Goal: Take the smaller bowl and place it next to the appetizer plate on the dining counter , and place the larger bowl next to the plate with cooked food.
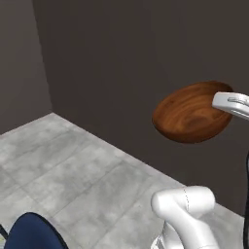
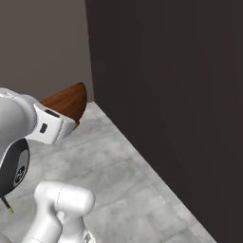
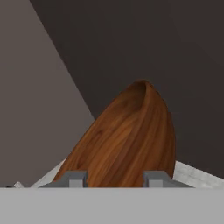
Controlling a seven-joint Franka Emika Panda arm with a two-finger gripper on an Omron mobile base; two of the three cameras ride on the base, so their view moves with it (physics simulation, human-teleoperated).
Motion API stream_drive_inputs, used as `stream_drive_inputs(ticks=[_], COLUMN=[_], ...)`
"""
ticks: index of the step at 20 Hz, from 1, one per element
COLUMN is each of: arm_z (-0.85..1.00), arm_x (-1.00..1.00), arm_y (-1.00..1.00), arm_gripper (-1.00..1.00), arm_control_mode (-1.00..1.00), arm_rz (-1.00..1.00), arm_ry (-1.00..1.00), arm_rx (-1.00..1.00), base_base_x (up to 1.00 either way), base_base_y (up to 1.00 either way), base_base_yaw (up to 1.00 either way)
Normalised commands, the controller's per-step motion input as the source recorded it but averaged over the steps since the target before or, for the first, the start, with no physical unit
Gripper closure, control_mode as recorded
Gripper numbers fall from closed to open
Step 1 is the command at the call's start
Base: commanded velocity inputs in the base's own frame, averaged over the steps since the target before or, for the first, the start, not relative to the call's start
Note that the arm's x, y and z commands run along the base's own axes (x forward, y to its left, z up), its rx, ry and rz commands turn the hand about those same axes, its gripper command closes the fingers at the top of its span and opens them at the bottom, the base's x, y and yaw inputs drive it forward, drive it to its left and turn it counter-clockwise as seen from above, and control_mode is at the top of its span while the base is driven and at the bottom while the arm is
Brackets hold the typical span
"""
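Larger bowl (image 1: 192, 113): polished dark reddish-brown wood, grain streaks clear, soft sheen. Floor (image 1: 73, 170): grey mottled stone-look tiles, matt, thin seams. Walls (image 1: 121, 58): flat dark matt, smooth. Stool seat (image 1: 31, 233): navy, smooth, matt. Gripper (image 3: 114, 179) fingers: dull grey, plastic-looking.

1. I see a grey tiled floor (image 1: 73, 165) below me.
2. A dark wall (image 1: 126, 63) stands at the floor's far edge.
3. A dark blue stool (image 1: 31, 233) sits low by the floor.
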Motion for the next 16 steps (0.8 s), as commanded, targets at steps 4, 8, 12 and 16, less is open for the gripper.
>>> stream_drive_inputs(ticks=[4,8,12,16], arm_z=[0.0,0.0,0.0,0.0], arm_x=[0.0,0.0,0.0,0.0], arm_y=[0.0,0.0,0.0,0.0], arm_gripper=[1.0,1.0,1.0,1.0], arm_control_mode=[1.0,1.0,1.0,1.0], arm_rz=[0.0,0.0,0.0,0.0], arm_ry=[0.0,0.0,0.0,0.0], arm_rx=[0.0,0.0,0.0,0.0], base_base_x=[1.0,1.0,1.0,1.0], base_base_y=[0.0,0.0,0.0,0.0], base_base_yaw=[0.57,0.57,0.57,0.57])
